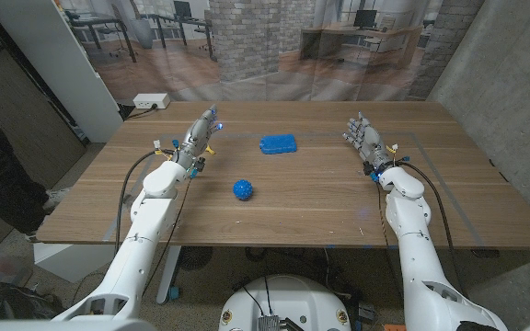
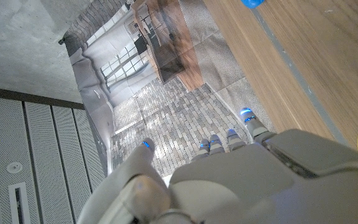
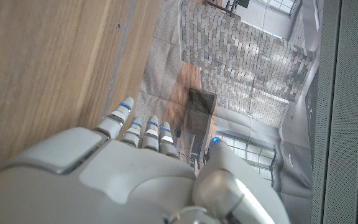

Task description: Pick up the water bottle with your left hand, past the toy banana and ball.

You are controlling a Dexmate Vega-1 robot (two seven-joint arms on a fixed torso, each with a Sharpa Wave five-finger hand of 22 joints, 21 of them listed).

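From the head view, the left hand (image 1: 201, 131) stands at the far left of the wooden tabletop (image 1: 320, 198) with fingers extended and holding nothing, a yellow toy banana (image 1: 211, 147) just beside it, while the right hand (image 1: 363, 138) waits far right, fingers apart and empty; a flat blue object (image 1: 278, 144), no bottle shape that I can make out, lies between them toward the far side, and a blue spiky ball (image 1: 243, 189) sits nearer. The left wrist view shows the left hand's fingers (image 2: 229, 140) stretched out past the tabletop's edge, a yellow sliver at the frame's side. The right wrist view shows the right hand's fingers (image 3: 135, 127) straight and free beside the wood.
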